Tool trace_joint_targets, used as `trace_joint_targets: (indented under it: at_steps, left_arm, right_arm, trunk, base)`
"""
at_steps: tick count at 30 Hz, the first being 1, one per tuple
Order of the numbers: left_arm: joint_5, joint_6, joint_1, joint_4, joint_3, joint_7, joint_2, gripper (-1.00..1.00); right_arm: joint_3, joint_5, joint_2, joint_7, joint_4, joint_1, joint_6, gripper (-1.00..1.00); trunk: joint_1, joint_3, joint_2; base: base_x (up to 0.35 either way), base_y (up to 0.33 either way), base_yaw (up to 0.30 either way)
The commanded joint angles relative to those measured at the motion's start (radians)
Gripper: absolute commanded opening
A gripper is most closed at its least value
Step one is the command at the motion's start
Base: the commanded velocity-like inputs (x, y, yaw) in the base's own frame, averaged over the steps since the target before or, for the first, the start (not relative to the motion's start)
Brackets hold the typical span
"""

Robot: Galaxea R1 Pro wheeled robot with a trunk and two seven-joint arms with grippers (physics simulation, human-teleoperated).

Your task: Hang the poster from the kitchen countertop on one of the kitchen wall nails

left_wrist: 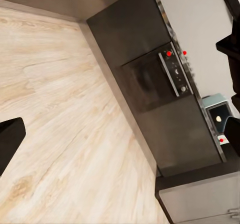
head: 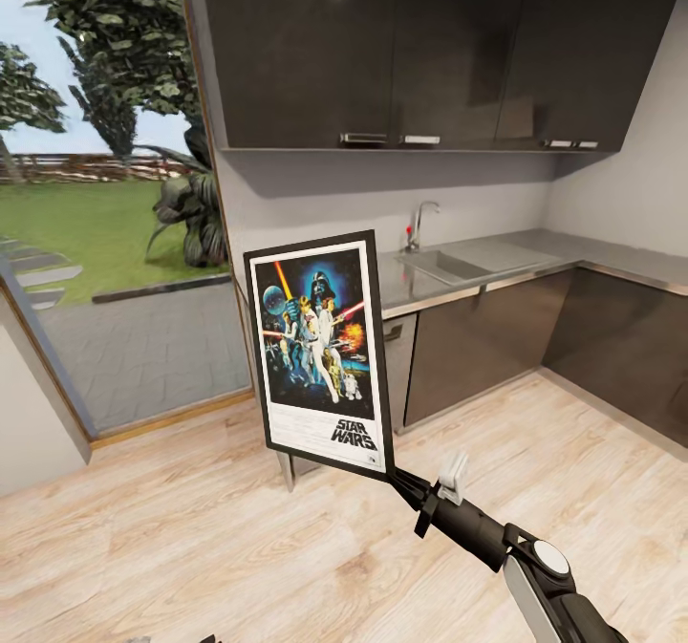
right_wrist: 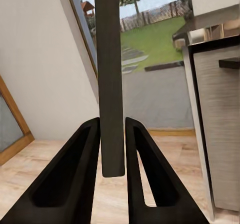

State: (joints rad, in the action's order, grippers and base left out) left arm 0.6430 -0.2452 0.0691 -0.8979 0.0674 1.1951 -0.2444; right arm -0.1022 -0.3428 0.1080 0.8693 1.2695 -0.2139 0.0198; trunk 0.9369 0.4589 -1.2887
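The poster [head: 320, 352] stands upright in the air over the wooden floor, its Star Wars artwork facing me. My right gripper [head: 399, 477] is shut on its lower right corner. In the right wrist view the two black fingers [right_wrist: 82, 169] press on the poster's thin dark edge [right_wrist: 110, 84], which rises straight up between them. Behind the poster runs the light-grey kitchen countertop [head: 535, 253], turning along the right wall. The left gripper [left_wrist: 120, 139] hangs over the floor, its dark fingertips [left_wrist: 9, 139] far apart with nothing between them.
A sink [head: 449, 266] with a tap [head: 420, 221] is set in the countertop. Dark wall cabinets [head: 420, 51] hang above it, and dark base cabinets [head: 478, 337] stand below. A large glass pane [head: 105, 223] at the left looks onto a garden. An oven [left_wrist: 155, 79] sits in a dark cabinet row.
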Motion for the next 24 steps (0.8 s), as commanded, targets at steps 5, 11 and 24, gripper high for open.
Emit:
trace_joint_targets:
  at_steps: [5,11,24]
  left_arm:
    - [0.004,-0.011,0.001,-0.001,-0.001,0.001,0.0,1.0]
    - [0.004,-0.012,0.001,-0.001,-0.002,0.001,0.001,1.0]
    - [0.004,-0.012,0.001,-0.001,-0.003,0.001,0.001,1.0]
  right_arm:
    - [-0.001,-0.007,0.001,0.002,-0.001,-0.001,0.0,-1.0]
    - [0.001,-0.007,0.001,0.002,-0.001,-0.001,0.0,-1.0]
    - [0.002,-0.007,0.001,0.002,-0.001,-0.001,0.0,-1.0]
  trunk:
    - [-0.019,-0.015,0.035]
    - [-0.042,-0.034,0.077]
    - [-0.092,-0.074,0.168]
  base:
    - [0.0,0.0,0.0]
    - [0.0,0.0,0.0]
    - [0.0,0.0,0.0]
